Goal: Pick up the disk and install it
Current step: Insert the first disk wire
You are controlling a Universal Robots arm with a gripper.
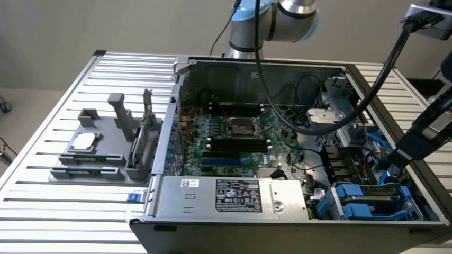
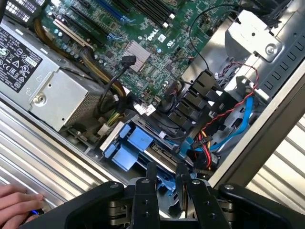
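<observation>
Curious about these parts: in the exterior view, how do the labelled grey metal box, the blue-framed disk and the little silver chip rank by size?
1. Grey metal box, clearly largest.
2. Disk in its blue frame, only partly visible.
3. Silver chip, smallest, though it lies slightly farther away.

green circuit-patterned motherboard [image 1: 233, 138]; flat disk [image 1: 372, 205] framed in bright blue plastic; large grey metal box [image 1: 282, 203] with a black-and-white printed label; silver table [image 1: 63, 211] striped by parallel ribbed slats; matte black gripper [image 2: 166, 172]; red and light-blue cables [image 2: 248, 102].
</observation>
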